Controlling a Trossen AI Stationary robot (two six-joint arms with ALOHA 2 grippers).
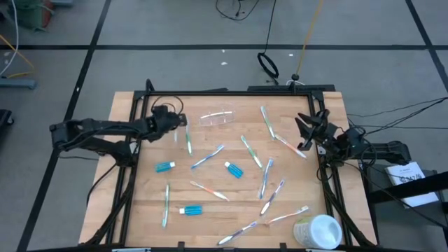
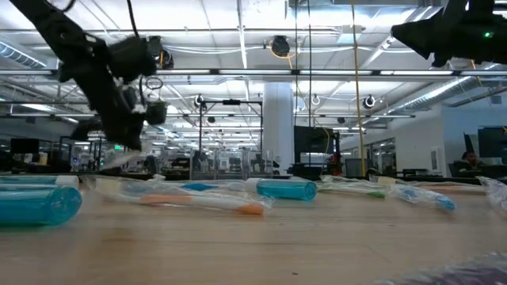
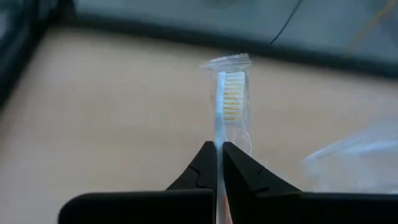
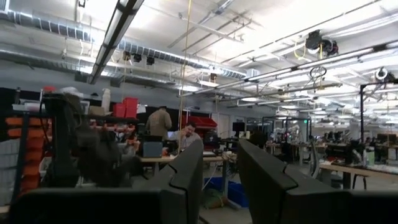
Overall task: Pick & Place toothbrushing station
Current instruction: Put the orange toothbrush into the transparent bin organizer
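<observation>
My left gripper (image 1: 180, 122) is at the far left of the table and is shut on a thin pale toothbrush (image 3: 231, 99) in a clear wrapper. It also shows in the low view (image 2: 131, 142), above the tabletop. The clear plastic case sits just to the right of this gripper. Several more toothbrushes (image 1: 207, 157) lie flat across the table. Three small blue bottles lie among them. My right gripper (image 1: 306, 130) is open and empty. It is raised at the far right and faces out into the room (image 4: 221, 180). My left gripper pinches the toothbrush's neck (image 3: 219, 142), just behind the bristle head, between its two fingertips. The fingers lie along the brush, slanting down toward the table's far side. The head sticks out beyond the fingertips, above the wood. The gripper hides the handle.
A larger white tub stands upright at the near right corner. A dark frame (image 1: 231, 92) runs along the table's far edge. Bare wood lies between the left gripper and the far edge. People sit in the room beyond (image 4: 163, 124).
</observation>
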